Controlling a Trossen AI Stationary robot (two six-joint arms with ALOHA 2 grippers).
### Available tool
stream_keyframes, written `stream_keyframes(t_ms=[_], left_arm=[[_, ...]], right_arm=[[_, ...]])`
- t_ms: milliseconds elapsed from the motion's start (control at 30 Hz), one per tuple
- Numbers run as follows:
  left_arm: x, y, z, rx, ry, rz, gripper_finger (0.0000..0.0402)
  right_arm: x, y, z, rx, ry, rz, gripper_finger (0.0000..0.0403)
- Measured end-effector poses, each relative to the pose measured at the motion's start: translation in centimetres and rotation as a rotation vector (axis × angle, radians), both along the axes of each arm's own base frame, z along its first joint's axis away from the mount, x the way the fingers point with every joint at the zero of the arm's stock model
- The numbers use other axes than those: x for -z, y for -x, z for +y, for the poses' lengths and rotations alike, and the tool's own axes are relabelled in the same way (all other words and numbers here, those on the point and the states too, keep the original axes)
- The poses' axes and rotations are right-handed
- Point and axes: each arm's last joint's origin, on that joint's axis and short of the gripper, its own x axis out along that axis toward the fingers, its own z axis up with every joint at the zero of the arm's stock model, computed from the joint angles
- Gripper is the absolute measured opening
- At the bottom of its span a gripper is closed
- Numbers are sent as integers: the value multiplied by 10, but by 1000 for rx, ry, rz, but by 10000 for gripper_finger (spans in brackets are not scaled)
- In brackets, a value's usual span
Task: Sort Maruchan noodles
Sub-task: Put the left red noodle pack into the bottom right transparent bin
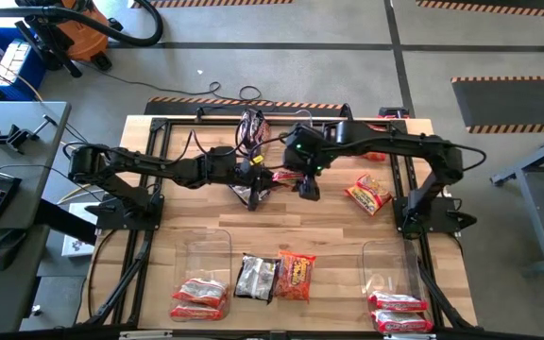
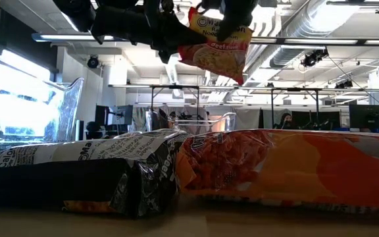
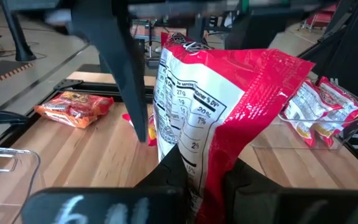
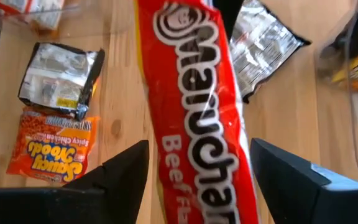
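Red-and-white crinkly beef ramen packet [image 4: 201,112] cut off at both ends in my right wrist view; left fingertips hidden behind it.

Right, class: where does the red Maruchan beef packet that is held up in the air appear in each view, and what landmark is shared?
High view: red Maruchan beef packet, just above picture centre.
Low view: top centre, hanging.
Left wrist view: centre.
Right wrist view: centre, top to bottom.
Landmark: orange Saucy Noodz packet; not in the left wrist view.
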Motion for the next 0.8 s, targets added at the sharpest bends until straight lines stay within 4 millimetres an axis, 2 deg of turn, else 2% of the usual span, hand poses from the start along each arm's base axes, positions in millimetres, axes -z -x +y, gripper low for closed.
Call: stream_keyframes(t_ms=[133, 367, 467, 633, 800], left_arm=[[1, 0, 0, -2, 9, 10, 19], [2, 1, 1, -29, 16, 24, 45], [3, 1, 3, -37, 18, 36, 63], [-3, 8, 4, -46, 25, 46, 79], [-4, 19, 0, -66, 12, 31, 75]], right_arm=[[3, -2, 0, 3, -4, 12, 220], [-3, 1, 2, 11, -1, -2, 108], [-4, 3, 7, 8, 29, 6, 72], [-16, 20, 23, -36, 140, 44, 67], [-34, 40, 42, -49, 173, 20, 67]])
